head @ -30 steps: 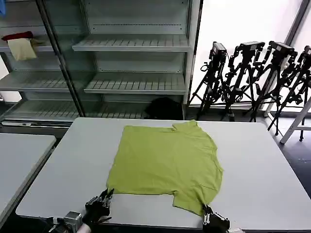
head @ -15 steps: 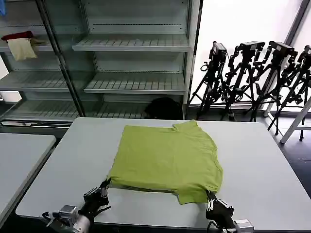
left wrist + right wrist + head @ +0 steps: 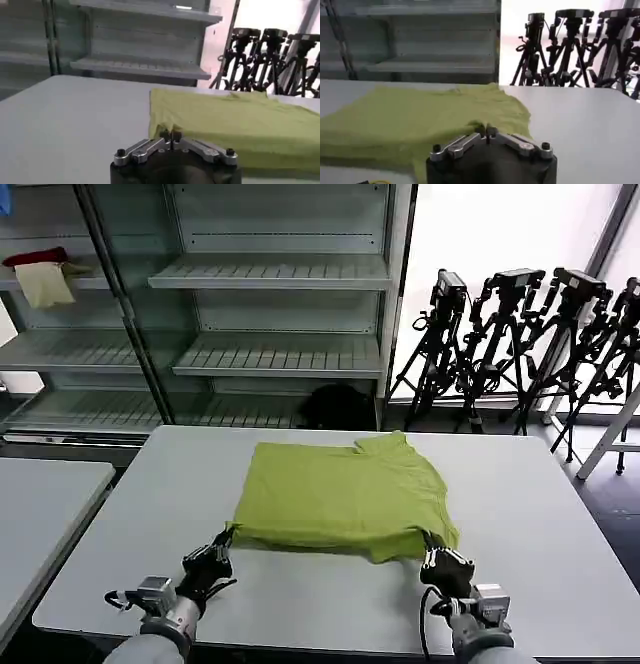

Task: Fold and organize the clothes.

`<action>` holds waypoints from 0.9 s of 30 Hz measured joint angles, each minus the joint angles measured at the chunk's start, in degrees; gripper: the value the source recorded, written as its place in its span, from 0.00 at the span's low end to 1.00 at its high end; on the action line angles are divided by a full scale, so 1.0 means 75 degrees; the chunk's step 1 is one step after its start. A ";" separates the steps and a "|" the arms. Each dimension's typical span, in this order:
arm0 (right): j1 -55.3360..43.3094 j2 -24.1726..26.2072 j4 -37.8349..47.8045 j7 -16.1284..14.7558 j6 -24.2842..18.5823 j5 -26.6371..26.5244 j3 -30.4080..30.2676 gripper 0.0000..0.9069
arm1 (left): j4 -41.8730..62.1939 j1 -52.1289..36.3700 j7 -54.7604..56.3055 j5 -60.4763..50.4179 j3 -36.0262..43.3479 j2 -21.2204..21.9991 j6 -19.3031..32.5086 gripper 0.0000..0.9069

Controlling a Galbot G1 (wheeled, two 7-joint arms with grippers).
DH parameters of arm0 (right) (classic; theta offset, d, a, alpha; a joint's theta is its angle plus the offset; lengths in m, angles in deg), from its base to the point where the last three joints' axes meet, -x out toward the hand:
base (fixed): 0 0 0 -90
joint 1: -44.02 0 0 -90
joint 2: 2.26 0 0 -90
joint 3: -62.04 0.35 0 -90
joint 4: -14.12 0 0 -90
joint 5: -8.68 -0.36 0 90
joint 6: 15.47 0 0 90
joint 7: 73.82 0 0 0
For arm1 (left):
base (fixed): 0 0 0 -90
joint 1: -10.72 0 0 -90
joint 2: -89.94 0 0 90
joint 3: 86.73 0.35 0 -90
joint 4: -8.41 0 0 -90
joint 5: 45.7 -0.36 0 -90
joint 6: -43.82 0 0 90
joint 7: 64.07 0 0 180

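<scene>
A lime yellow-green short-sleeved cotton T-shirt point(image 3: 345, 499) lay on the pale grey bench point(image 3: 540, 514), its near edge doubled over so that a folded rim ran across the side closest to the robot, while its far part lay flat with a sleeve toward the shelves; the left gripper point(image 3: 222, 542) was clenched on the near left corner of that fold, and the left wrist view showed its fingertips pinched together on the cloth's edge point(image 3: 171, 135); the right gripper point(image 3: 433, 550) was likewise clenched on the near right corner, where a sleeve hung bunched, and the right wrist view showed its fingertips closed in the fabric point(image 3: 486, 131); both grippers sat low over the bench, well apart, one at each end of the fold; behind the bench stood a grey metal shelving unit point(image 3: 270, 274), and on its upper left shelf rested a red cloth point(image 3: 35, 257) with a cream cloth point(image 3: 45, 285) hanging just below it; several black camera tripods point(image 3: 520, 334) were gathered by the bright window at the right.
</scene>
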 measured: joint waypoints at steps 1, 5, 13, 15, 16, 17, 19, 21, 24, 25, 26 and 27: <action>-0.0103 -0.0020 0.0084 -0.0020 0.0023 0.0015 -0.0002 0.00 | 0.0066 -0.0074 0.0006 -0.0039 0.0025 0.0009 -0.0012 0.00; -0.0430 -0.0087 0.0368 -0.0105 0.0064 0.0085 -0.0001 0.00 | 0.0290 -0.0326 0.0004 -0.0209 0.0114 0.0030 -0.0067 0.01; -0.0960 -0.0170 0.0875 -0.0249 0.0094 0.0212 0.0049 1.00 | 0.0686 -0.0769 0.0009 -0.0574 0.0255 0.0057 -0.0151 1.00; -0.1066 -0.0199 0.0995 -0.0250 0.0096 0.0254 0.0038 1.00 | 0.0765 -0.0856 -0.0002 -0.0653 0.0290 0.0057 -0.0151 1.00; -0.1110 -0.0215 0.1045 -0.0253 0.0094 0.0275 0.0038 1.00 | 0.0801 -0.0896 -0.0008 -0.0685 0.0311 0.0057 -0.0151 1.00; -0.1159 -0.0237 0.1105 -0.0269 0.0084 0.0305 0.0044 1.00 | 0.0836 -0.0939 -0.0015 -0.0724 0.0331 0.0058 -0.0152 1.00; -0.1238 -0.0280 0.1212 -0.0290 0.0055 0.0357 0.0055 1.00 | 0.0901 -0.0998 -0.0018 -0.0794 0.0364 0.0068 -0.0156 1.00; -0.1312 -0.0290 0.1301 -0.0291 0.0030 0.0396 0.0057 1.00 | 0.0959 -0.1029 -0.0021 -0.0871 0.0398 0.0081 -0.0154 1.00; -0.1402 -0.0303 0.1388 -0.0290 0.0027 0.0424 0.0097 1.00 | 0.0998 -0.1070 -0.0023 -0.0976 0.0435 0.0083 -0.0095 1.00; -0.1418 -0.0301 0.1401 -0.0287 0.0028 0.0430 0.0117 1.00 | 0.1004 -0.1084 -0.0021 -0.1000 0.0437 0.0083 -0.0073 1.00; -0.1423 -0.0296 0.1405 -0.0287 0.0032 0.0429 0.0137 1.00 | 0.1008 -0.1099 -0.0022 -0.1020 0.0438 0.0081 -0.0047 1.00; -0.1423 -0.0288 0.1408 -0.0290 0.0042 0.0426 0.0158 1.00 | 0.1008 -0.1113 -0.0022 -0.1031 0.0438 0.0075 -0.0027 1.00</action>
